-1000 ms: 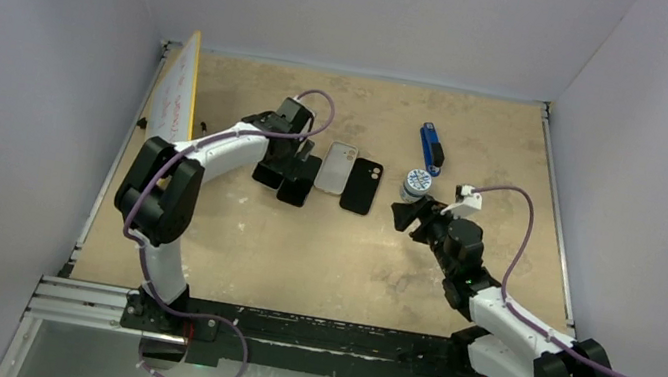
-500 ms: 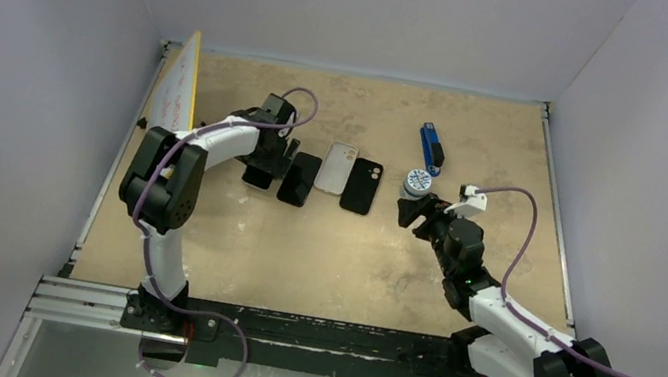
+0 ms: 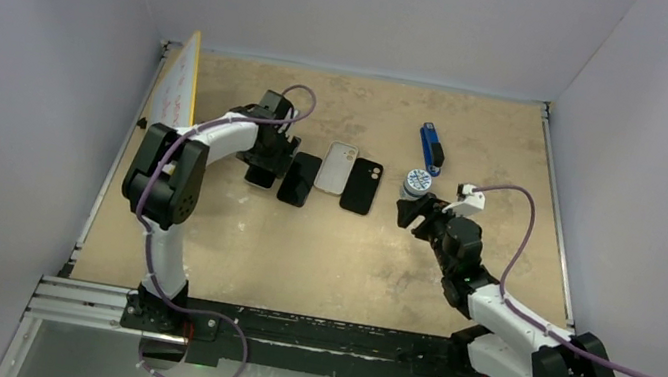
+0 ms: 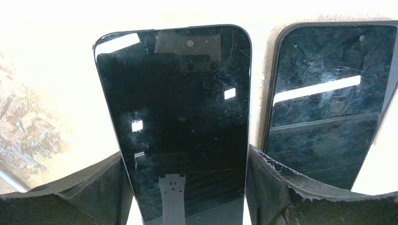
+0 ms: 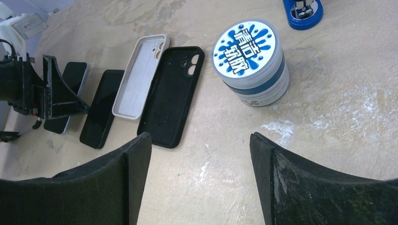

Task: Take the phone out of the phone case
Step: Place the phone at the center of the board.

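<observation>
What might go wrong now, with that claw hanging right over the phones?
1. The left gripper stands open astride one phone; the second phone lies close alongside, so closing may nudge it.
2. The phone lies flat and glossy, so the grip might slip off its edges.
3. The right gripper, open, hovers near the tub; a forward swing could knock it.

Left arm: folded at the elbow, forearm reaching forward, wrist pitched low. Left gripper (image 3: 266, 160) (image 4: 185, 187): jaws set wide; whether the pads press on anything is not resolvable. Right arm: stretched forward and inward. Right gripper (image 3: 413, 210) (image 5: 199, 145): jaws wide apart, empty, tilted downward.
</observation>
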`<state>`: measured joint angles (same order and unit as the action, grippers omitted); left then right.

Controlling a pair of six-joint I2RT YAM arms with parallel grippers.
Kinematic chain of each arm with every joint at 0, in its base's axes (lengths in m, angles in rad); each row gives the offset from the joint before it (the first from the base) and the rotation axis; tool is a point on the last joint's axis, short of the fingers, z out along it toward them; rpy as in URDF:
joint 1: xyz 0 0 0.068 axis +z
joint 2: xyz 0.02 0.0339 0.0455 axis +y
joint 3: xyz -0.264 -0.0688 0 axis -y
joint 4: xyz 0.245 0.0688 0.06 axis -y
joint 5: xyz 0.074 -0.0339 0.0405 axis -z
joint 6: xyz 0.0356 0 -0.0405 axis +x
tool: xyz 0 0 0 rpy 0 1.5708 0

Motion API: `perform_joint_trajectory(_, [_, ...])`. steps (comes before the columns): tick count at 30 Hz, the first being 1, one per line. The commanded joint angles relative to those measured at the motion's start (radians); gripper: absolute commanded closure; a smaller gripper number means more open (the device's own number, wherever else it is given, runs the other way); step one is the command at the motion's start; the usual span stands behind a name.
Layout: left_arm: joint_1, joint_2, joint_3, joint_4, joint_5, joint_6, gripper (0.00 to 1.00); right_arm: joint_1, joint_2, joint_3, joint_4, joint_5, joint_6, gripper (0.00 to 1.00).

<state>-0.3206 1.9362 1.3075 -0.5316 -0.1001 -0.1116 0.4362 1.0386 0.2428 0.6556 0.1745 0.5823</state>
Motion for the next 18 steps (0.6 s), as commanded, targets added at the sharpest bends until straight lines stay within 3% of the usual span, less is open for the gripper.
perform_joint_trajectory(1, [0.006, 0.025, 0.030, -0.003, 0.019, -0.001, 0.39, -0.004, 0.018, 0.042, 0.012, 0.023, -0.014, 0.22])
perform_joint_trajectory(11, [0.006, 0.015, 0.033, -0.033, 0.013, -0.008, 0.35, -0.004, 0.025, 0.054, -0.002, 0.033, -0.023, 0.23])
perform_joint_trajectory(18, [0.043, 0.038, 0.048, -0.050, 0.089, -0.021, 0.34, -0.004, 0.023, 0.059, -0.014, 0.040, -0.028, 0.23])
